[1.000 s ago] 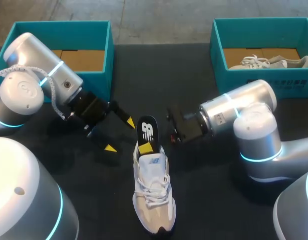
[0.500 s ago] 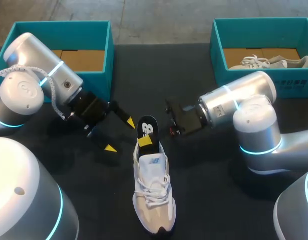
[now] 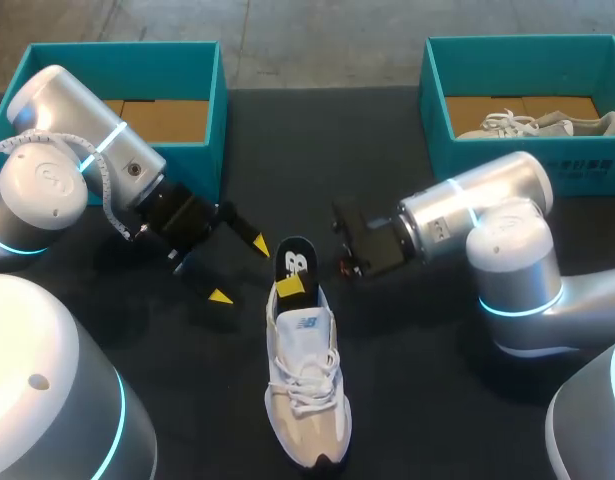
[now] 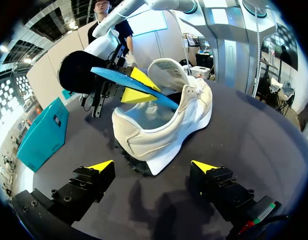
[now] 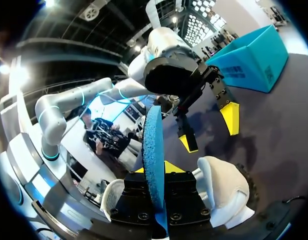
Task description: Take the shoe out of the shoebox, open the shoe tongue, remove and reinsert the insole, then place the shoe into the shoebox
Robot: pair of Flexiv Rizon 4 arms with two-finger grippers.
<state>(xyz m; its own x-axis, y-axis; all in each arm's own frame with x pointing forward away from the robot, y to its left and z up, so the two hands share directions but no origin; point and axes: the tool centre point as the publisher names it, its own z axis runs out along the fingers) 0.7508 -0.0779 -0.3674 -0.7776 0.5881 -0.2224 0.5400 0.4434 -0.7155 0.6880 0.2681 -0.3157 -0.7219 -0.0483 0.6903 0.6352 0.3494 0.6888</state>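
Observation:
A white shoe point(image 3: 305, 390) lies on the black table, heel toward the far side. A black insole point(image 3: 294, 260) with a blue underside stands tilted out of its heel opening. My right gripper point(image 3: 292, 285) is shut on the insole's lower part. In the right wrist view the insole point(image 5: 154, 150) runs edge-on between the fingers of my right gripper point(image 5: 156, 170). My left gripper point(image 3: 240, 270) stands open just left of the heel. In the left wrist view the shoe point(image 4: 169, 120) lies ahead of my left gripper point(image 4: 152, 166), untouched, with the insole point(image 4: 118, 80) above it.
A teal shoebox point(image 3: 137, 58) stands at the back left behind my left arm. A second teal shoebox point(image 3: 437, 110) at the back right holds another pale shoe point(image 3: 537, 125). Black tabletop surrounds the shoe on both sides.
My right gripper's fingers have closed onto the insole, and the insole has sunk slightly toward the heel opening. The left arm has not moved.

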